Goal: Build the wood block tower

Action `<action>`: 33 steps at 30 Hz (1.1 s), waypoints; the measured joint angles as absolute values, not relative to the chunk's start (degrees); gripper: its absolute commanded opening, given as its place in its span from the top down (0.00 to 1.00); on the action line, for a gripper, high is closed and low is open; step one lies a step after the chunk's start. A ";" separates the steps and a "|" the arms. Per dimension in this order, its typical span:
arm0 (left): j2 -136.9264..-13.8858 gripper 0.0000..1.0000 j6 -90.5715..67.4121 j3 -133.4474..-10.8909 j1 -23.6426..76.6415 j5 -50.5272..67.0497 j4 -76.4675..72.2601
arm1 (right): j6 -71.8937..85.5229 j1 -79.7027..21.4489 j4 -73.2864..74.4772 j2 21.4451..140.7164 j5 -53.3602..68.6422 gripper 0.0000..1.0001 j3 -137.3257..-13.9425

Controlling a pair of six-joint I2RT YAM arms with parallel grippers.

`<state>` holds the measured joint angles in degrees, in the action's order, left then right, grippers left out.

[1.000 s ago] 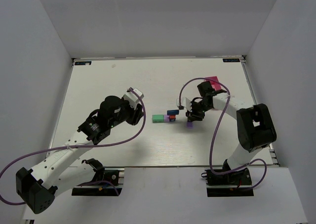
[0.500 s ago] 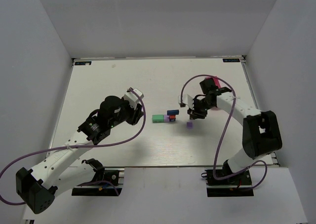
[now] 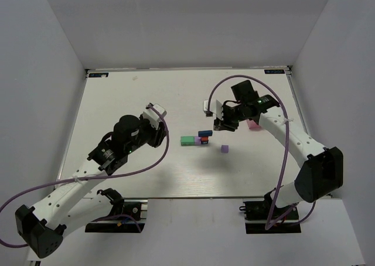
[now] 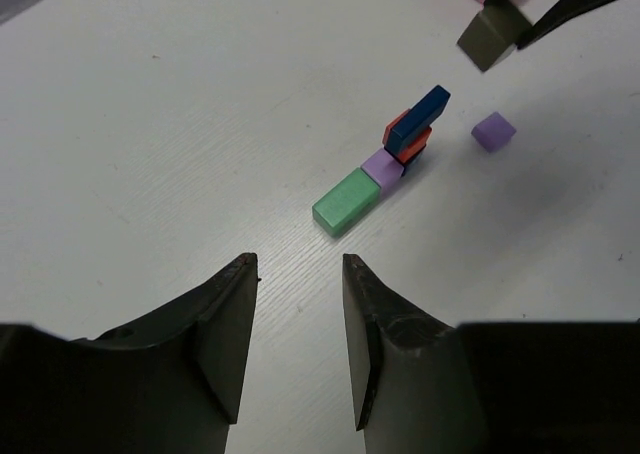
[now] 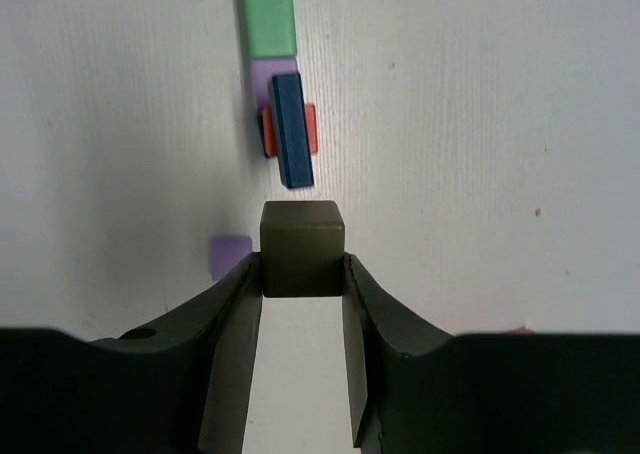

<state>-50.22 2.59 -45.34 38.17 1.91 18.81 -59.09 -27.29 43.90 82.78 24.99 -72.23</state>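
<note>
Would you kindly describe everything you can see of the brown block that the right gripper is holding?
The brown block is a small, plain cube, dull olive-brown and matte, like painted wood. The right gripper clamps its two opposite sides, and its front half sticks out past the fingertips. It sits level and appears lifted clear of the table, just short of the dark blue block topping the stack, with a loose purple cube lying to one side.

Bare bench (image 3: 129,102) is lying between the left claw (image 4: 298,274) and the wood block tower (image 4: 398,154), leaving a straight approach there; the right claw (image 5: 300,264), gripping a brown block (image 5: 302,246), is hanging raised near the tower's right end; a purple cube (image 3: 224,149) is sitting close by, narrowing that side.
</note>
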 measured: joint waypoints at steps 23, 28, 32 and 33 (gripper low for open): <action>-38.44 0.53 1.87 -43.46 38.20 -8.64 15.99 | -44.95 -44.16 43.59 105.23 19.40 0.95 -89.95; -37.87 0.54 1.67 -42.76 38.20 -9.23 15.40 | -43.99 -45.21 43.27 107.46 17.74 0.95 -90.76; -37.91 0.54 1.63 -42.65 38.20 -9.47 15.38 | -43.68 -45.87 43.11 109.30 16.82 0.95 -91.29; -37.89 0.54 1.63 -42.65 38.20 -9.54 15.35 | -43.64 -45.89 43.07 109.73 16.58 0.95 -91.31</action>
